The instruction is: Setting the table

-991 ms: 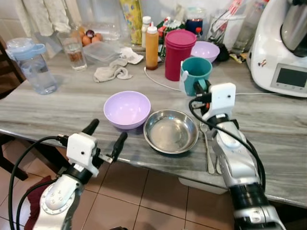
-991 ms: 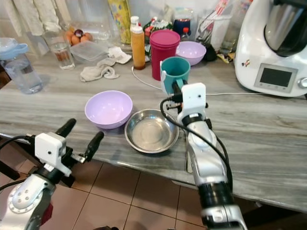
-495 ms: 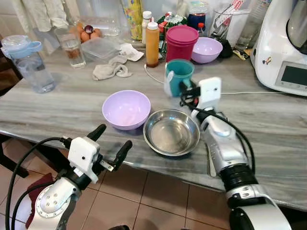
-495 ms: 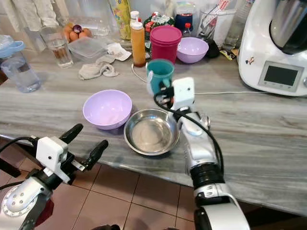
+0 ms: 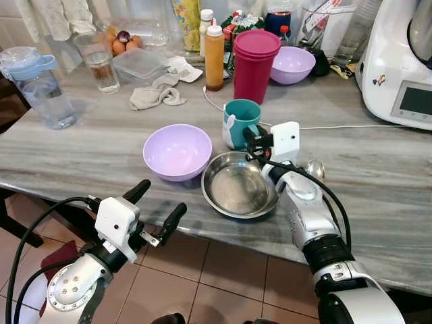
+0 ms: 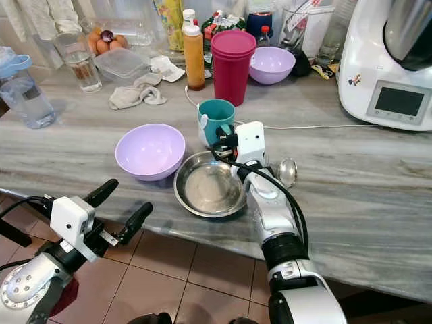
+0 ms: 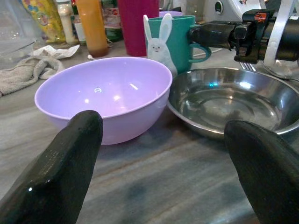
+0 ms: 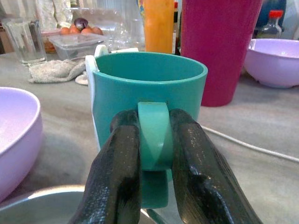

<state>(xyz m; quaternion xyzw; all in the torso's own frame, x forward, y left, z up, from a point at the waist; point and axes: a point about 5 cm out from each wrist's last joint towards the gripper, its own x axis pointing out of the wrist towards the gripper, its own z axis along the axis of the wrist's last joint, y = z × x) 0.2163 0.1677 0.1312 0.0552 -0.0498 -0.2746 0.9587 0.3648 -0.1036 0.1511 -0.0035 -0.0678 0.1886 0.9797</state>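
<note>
At lower left our left gripper [image 5: 154, 204] hovers with its fingers spread, off the surface [image 5: 81, 145] edge. At centre sit the purple bowl [image 5: 177, 151] and metal bowl [image 5: 239, 184]. Just behind them our right gripper [image 8: 154, 140] pinches the teal mug [image 5: 240, 121] by its handle; we judge placing it is in hand, so next comes setting it down and letting go.

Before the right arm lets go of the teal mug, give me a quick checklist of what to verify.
1. Right gripper pinching the teal mug by its handle: ok.
2. Mug upright: ok.
3. Mug base resting on the table: cannot tell.
4. Mug clear of the steel bowl: cannot tell; they look very close.
5. Purple bowl apart from the mug: ok.
6. Left gripper open, off the table's edge: ok.
</note>
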